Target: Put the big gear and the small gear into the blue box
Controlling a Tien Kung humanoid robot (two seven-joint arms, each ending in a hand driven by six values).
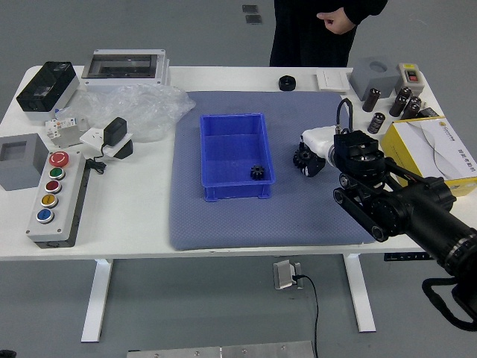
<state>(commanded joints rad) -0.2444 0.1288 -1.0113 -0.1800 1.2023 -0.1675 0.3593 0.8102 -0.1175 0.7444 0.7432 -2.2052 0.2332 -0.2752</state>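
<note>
Apparently, big gear (302, 156), between right fingers (315, 165)

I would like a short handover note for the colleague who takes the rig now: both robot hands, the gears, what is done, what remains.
Right robot hand: at the big gear, right of the blue box; whether it grips cannot be told.
Left robot hand: at most a black tip in the lower left corner; state cannot be told.
Done: small gear inside the box, near its right near corner.
To do: big gear into the box.
Person: at the far side, hand off the table.
</note>
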